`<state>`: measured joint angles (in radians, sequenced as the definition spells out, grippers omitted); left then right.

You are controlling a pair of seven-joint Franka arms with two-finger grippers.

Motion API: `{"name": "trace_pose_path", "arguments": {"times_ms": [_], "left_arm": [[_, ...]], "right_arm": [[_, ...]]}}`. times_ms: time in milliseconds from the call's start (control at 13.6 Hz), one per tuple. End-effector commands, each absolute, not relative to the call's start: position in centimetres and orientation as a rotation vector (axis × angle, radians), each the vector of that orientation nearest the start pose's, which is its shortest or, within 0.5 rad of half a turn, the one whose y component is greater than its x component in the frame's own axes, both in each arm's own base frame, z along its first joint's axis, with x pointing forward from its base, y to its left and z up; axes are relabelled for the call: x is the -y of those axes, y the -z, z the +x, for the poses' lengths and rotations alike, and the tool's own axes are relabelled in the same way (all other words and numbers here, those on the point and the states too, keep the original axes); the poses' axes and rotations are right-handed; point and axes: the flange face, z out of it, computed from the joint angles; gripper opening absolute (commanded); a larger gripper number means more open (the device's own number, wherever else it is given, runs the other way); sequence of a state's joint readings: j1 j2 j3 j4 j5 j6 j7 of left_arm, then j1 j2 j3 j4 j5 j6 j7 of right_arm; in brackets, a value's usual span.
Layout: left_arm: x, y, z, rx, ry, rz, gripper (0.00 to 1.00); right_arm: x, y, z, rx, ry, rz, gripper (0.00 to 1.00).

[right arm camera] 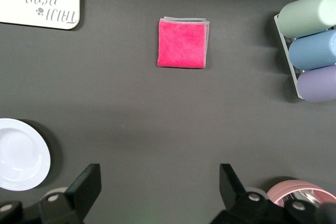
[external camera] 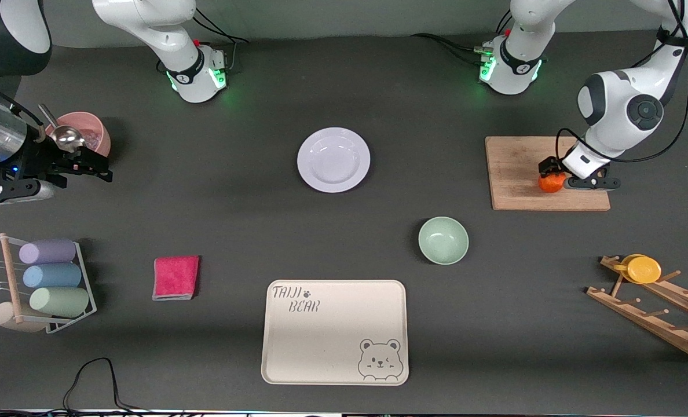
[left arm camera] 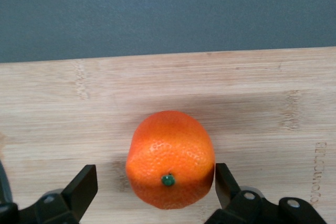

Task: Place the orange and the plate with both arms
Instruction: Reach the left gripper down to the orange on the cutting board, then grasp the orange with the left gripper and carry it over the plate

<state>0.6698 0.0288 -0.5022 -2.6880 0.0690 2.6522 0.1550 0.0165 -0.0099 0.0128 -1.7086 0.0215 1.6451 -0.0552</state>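
The orange (external camera: 551, 183) sits on a wooden cutting board (external camera: 518, 168) toward the left arm's end of the table. My left gripper (external camera: 555, 174) is down around it and open. In the left wrist view the orange (left arm camera: 170, 158) lies between the fingers of my left gripper (left arm camera: 155, 182); one finger touches its side and the other stands apart. The white plate (external camera: 333, 160) lies empty mid-table and also shows in the right wrist view (right arm camera: 21, 153). My right gripper (external camera: 98, 168) hangs open and empty (right arm camera: 157, 182) above the table beside a pink bowl, and that arm waits.
A pale green bowl (external camera: 443, 240) and a cream bear tray (external camera: 335, 330) lie nearer the camera than the plate. A pink cloth (external camera: 175, 277), a rack of pastel cups (external camera: 48, 284), a pink bowl with a spoon (external camera: 83, 130) and a wooden rack with a yellow cup (external camera: 645, 269) stand around.
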Motion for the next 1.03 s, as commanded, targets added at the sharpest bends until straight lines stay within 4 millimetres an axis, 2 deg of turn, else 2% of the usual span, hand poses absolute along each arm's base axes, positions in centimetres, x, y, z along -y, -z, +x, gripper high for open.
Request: {"name": "trace_pose_path", "arguments": {"times_ms": [0, 74, 147, 294, 515, 662, 809, 956], "left_arm": [[-6.2, -21.2, 40.0, -0.072, -0.079, -3.136, 0.57], [-6.2, -21.1, 40.0, -0.07, -0.081, -3.14, 0.23], [-6.2, -21.2, 40.2, -0.072, -0.081, -3.14, 0.06], [-5.8, -21.9, 40.6, -0.04, -0.07, -3.13, 0.05], [1.9, -27.6, 43.3, 0.048, -0.193, -3.045, 0.05], [8.6, -31.5, 45.3, 0.157, -0.227, -3.059, 0.05], [16.3, -34.4, 45.5, 0.276, -0.207, -3.101, 0.05], [24.0, -36.2, 44.3, 0.373, -0.167, -3.106, 0.05]], "right_arm": [[-2.1, -57.6, 55.7, 0.132, -0.068, -3.099, 1.0], [-2.0, -57.6, 55.7, 0.13, -0.07, -3.099, 1.0], [-2.0, -57.5, 55.7, 0.13, -0.073, -3.099, 1.0], [-2.1, -57.5, 55.7, 0.132, -0.073, -3.099, 1.0], [-2.2, -57.1, 55.9, 0.13, -0.085, -3.1, 1.0], [-2.2, -57.1, 55.9, 0.147, -0.085, -3.099, 1.0], [-2.1, -57.0, 56.1, 0.132, -0.085, -3.098, 1.0], [-2.3, -56.4, 56.5, 0.13, -0.099, -3.099, 1.0]]}}
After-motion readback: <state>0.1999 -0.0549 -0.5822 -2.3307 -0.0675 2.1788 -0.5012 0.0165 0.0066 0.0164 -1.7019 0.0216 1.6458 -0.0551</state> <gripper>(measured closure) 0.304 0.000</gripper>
